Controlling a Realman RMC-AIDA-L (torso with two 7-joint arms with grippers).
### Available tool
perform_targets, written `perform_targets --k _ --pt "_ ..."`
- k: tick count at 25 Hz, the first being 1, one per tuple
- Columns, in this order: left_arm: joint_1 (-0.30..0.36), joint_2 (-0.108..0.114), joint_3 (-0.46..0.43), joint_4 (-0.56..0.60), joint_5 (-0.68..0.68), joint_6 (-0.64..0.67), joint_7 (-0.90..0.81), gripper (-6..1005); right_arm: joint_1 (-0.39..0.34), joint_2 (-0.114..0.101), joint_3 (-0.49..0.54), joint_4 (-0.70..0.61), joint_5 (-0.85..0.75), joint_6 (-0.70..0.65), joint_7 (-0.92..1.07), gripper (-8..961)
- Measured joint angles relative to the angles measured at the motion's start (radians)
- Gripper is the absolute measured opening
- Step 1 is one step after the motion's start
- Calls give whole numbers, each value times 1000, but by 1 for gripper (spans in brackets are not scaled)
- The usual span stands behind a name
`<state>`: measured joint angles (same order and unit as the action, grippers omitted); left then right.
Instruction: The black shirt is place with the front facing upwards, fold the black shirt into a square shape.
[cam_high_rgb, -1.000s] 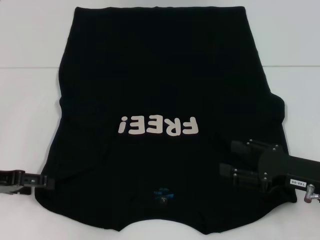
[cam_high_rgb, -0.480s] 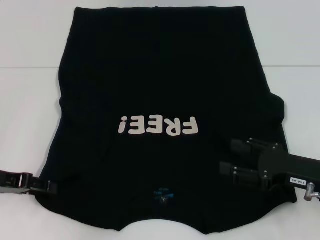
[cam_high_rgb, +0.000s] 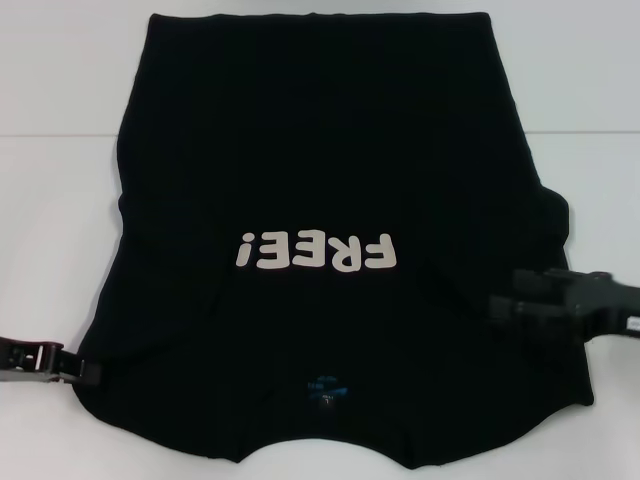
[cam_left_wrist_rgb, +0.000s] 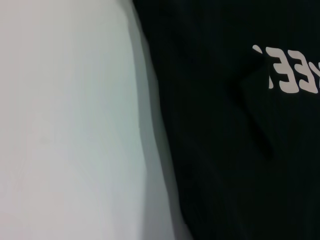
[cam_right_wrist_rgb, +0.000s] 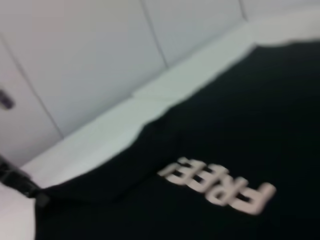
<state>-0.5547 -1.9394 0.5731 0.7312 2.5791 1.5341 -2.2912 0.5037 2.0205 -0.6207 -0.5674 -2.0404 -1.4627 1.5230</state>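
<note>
Black cotton T-shirt (cam_high_rgb: 330, 190) with white "FREE!" lettering (cam_high_rgb: 316, 252) lies flat on the white table (cam_high_rgb: 50, 220). Left gripper (cam_high_rgb: 88, 372) touches its left edge, grip unclear. Right gripper (cam_high_rgb: 500, 305), open and empty, has moved rightward since earlier.

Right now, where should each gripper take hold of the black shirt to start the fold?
Grip the black shirt at its near side edges, each gripper coming in from outside. It lies flat, print up, and the left gripper and right gripper sit beside those edges.
</note>
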Motion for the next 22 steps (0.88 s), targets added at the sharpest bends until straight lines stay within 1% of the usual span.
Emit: perform_targets --k 3,7,9,12,13,14,16,17,18,19,22 --pt "-3 -2 4 -2 2 3 5 245 23 -40 0 -41 -55 -9 164 801" --pt "-5 -4 4 -3 1 14 13 100 53 -93 -1 -116 -133 -42 371 802" --pt "-6 -4 4 -3 1 16 13 28 69 -115 -1 -158 -192 -61 477 802" --pt "-7 -3 0 -3 -1 23 13 28 104 -146 3 -192 -296 -78 634 802" --pt "-7 -3 0 -2 -1 24 13 28 129 -157 5 -198 -368 -98 716 802" --pt "-6 -3 0 -2 -1 26 13 28 129 -157 5 -198 -368 -98 716 802" --pt "-6 -2 -1 -1 -2 27 13 27 150 -157 3 -196 -428 -117 764 802" --pt "-6 -1 0 -1 -2 27 13 27 159 -154 1 -189 -459 -121 781 802" --pt "-7 -1 0 -1 -4 27 13 27 171 -146 -3 -160 -512 -125 803 802" --pt "-7 -1 1 -1 -5 27 13 27 171 -146 -3 -160 -512 -125 803 802" --pt "-9 -1 3 -3 -6 28 15 27 179 -139 -4 -107 -551 -111 808 801"
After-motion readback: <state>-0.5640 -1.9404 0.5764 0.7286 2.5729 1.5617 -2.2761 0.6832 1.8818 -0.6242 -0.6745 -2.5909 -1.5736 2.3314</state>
